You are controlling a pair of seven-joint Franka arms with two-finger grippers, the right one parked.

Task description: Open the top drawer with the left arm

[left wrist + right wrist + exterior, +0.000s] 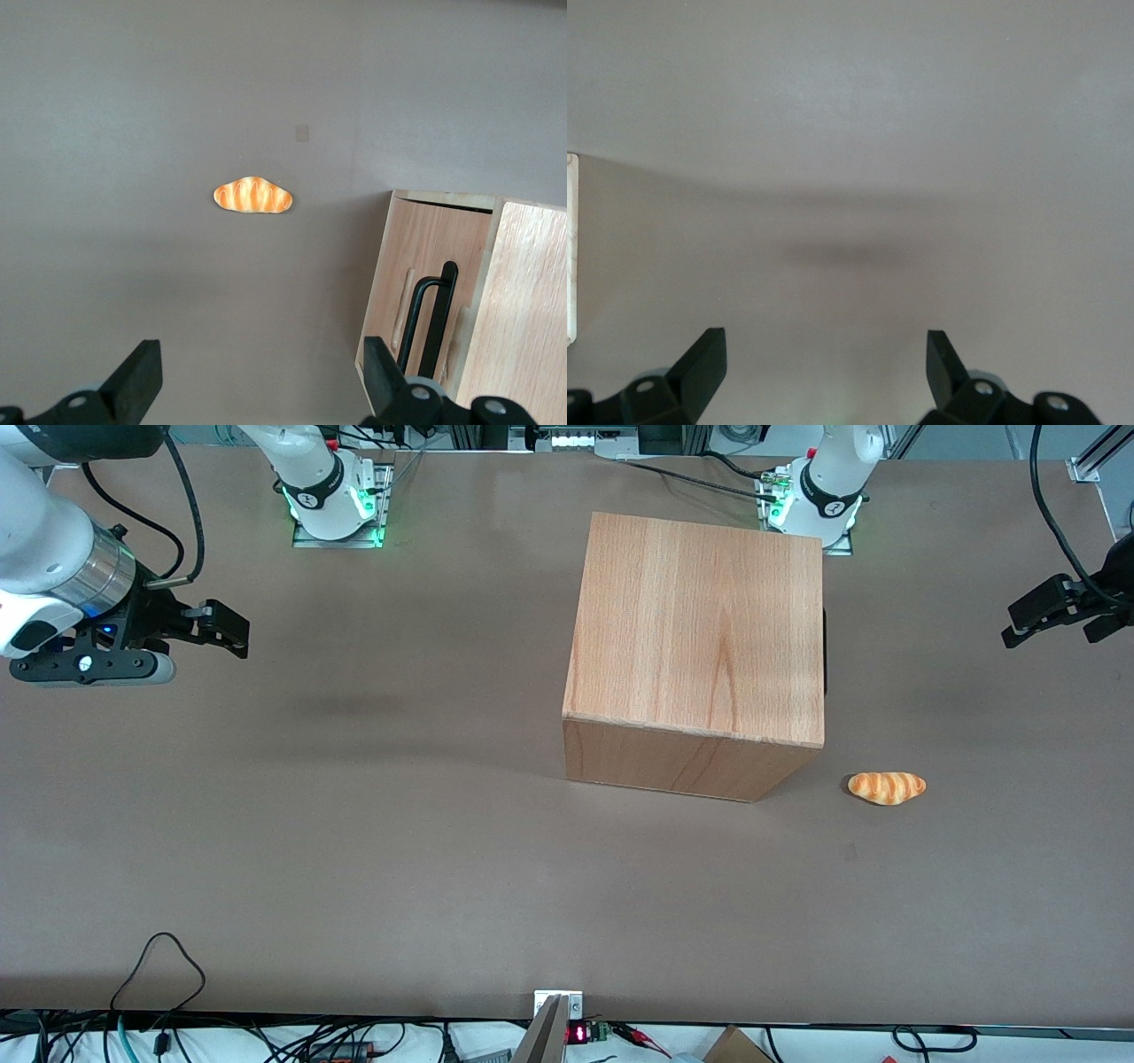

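Note:
The wooden cabinet (pixel 700 638) stands mid-table, its front facing the working arm's end. From the front view only a thin black sliver of handle (pixel 826 651) shows at that face, and no drawer sticks out. In the left wrist view the top drawer's front panel (pixel 394 292) carries a slim black bar handle (pixel 440 314). My left gripper (pixel 1028 615) hangs above the table in front of the cabinet's front, well apart from it. The gripper (pixel 261 390) is open, with only bare table between its fingers (pixel 140 376).
A small orange-striped bread roll (pixel 887 787) lies on the brown table (pixel 354 824), nearer the front camera than the cabinet's front corner; it also shows as a roll (pixel 252 196) in the left wrist view. Cables run along the table's edge nearest the front camera.

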